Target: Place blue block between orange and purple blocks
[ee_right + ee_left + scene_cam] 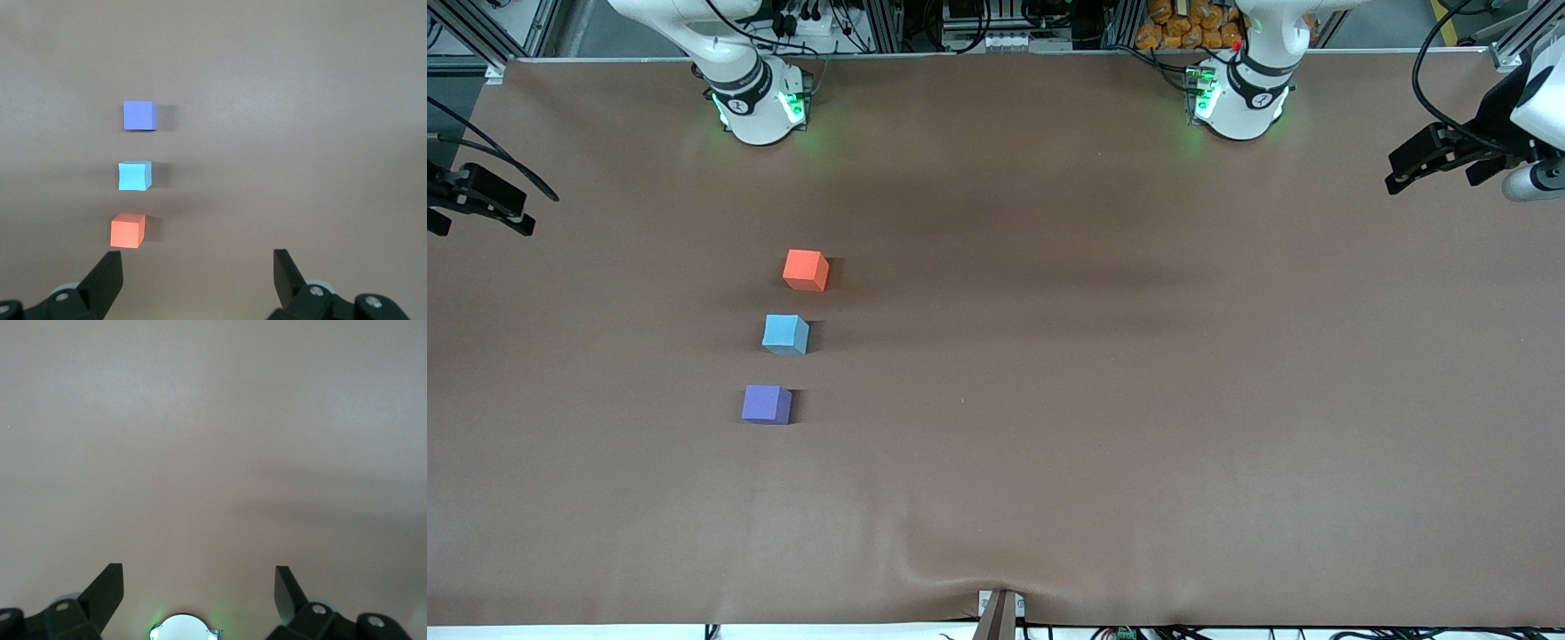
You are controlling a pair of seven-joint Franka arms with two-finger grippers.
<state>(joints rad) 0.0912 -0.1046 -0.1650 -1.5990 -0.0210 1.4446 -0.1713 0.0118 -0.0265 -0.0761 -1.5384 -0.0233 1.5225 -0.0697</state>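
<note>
Blue block (785, 334) sits on counter (1138, 373) between orange block (806, 269) and purple block (766, 404), untouching: placement looks done. Left gripper (199, 587) and right gripper (198, 265) wait aloft, jaws apart, empty.

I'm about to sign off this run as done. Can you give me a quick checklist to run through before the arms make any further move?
1. Blue block sits between orange block and purple block: ok.
2. Three blocks apart, none touching: ok.
3. All flat on the table: ok.
4. Right end effector open, empty, clear of the blocks: ok.
5. Left end effector open, empty, over bare table: ok.
</note>
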